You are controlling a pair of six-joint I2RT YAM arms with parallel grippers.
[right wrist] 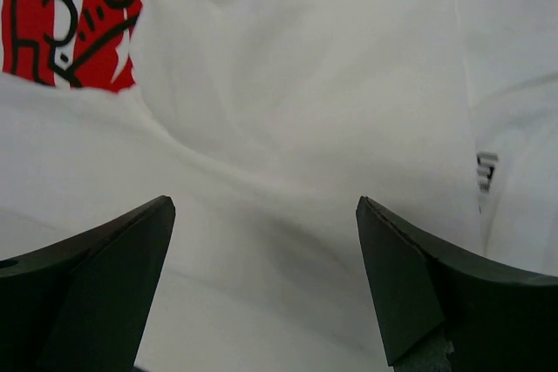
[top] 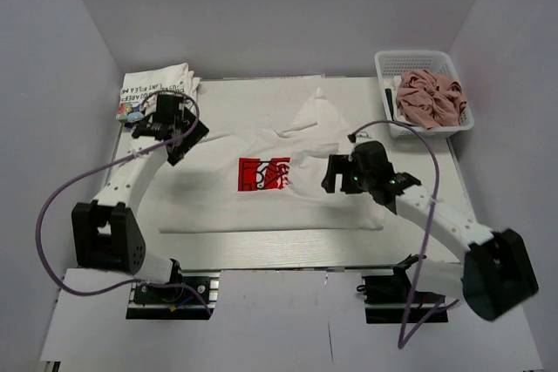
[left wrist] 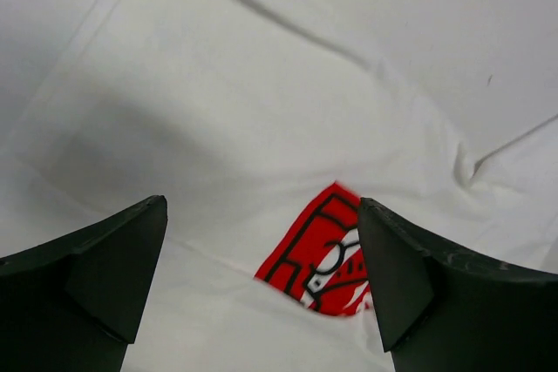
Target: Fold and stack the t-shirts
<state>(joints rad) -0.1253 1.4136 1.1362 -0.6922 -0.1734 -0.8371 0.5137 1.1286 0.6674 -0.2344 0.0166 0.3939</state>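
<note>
No legible text, only blurred dark lettering on the folded t-shirt

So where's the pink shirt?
In the top view, the pink shirt sits bunched inside the basket at the far right corner of the table.

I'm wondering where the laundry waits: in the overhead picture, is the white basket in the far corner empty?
No, the white mesh basket holds a crumpled dusty pink t-shirt.
</note>
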